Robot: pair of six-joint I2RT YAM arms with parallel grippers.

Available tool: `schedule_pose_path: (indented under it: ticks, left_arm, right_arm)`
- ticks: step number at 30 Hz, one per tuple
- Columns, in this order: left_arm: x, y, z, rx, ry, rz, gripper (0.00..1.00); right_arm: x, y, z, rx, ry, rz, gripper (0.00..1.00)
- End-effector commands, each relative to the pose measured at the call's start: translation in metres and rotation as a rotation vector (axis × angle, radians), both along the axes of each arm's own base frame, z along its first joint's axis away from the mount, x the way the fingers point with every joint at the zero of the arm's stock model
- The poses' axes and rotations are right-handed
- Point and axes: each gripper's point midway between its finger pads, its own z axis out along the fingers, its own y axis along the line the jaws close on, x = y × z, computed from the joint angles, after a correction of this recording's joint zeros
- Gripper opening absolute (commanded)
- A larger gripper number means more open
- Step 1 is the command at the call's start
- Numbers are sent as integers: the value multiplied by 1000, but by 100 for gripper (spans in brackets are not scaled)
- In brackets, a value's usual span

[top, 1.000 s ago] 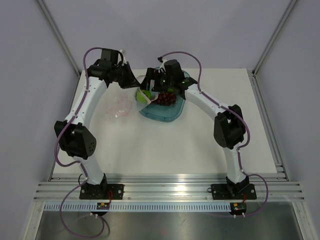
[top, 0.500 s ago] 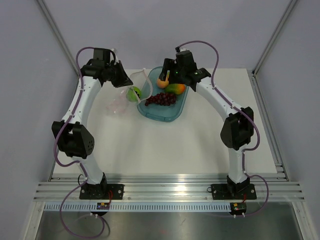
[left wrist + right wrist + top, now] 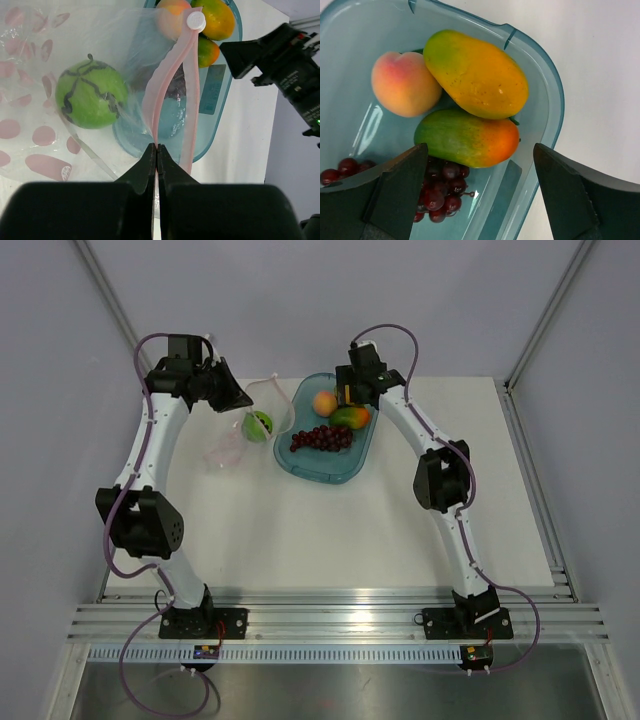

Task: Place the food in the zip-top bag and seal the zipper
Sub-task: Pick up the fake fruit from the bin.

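1 mango (image 3: 467,139) is sitting centred under my right gripper (image 3: 479,147), spread wide; I'm aiming across its middle, my left gripper (image 3: 156,147) pinching the zipper (image 3: 162,90), seemingly holding the bag (image 3: 30,75) open.

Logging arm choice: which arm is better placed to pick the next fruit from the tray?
Right: the right fingers hang open over the mangoes in the tray; the left fingers pinch the zipper of the bag.
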Motion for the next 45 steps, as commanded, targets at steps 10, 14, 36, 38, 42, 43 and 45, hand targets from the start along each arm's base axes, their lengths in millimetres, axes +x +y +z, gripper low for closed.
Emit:
schedule_pose_path:
  ticks: [10,14,36,38,42,43,45]
  left_arm:
    - [-9,-5,31,-23,-85,-45,0]
    - [-9,-6,27,-23,-77,-44,0]
    - [-7,-9,16,-40,-55,-55,0]
    - [-7,-8,15,-36,-53,-54,0]
    - [-5,-4,14,-7,-65,-50,0]
    - [-4,-3,11,-3,-59,-47,0]
    - [-2,-3,10,-5,-62,-43,0]
  right_arm:
    - [39,7,3,-285,-233,279,98]
    - [48,6,-6,-364,-240,297,98]
    - [37,27,4,-315,-298,326,56]
    - [32,30,20,-289,-316,337,50]
    - [19,33,30,-280,-306,362,50]
    - [15,34,45,-275,-325,364,50]
    - [7,30,44,-264,-312,365,50]
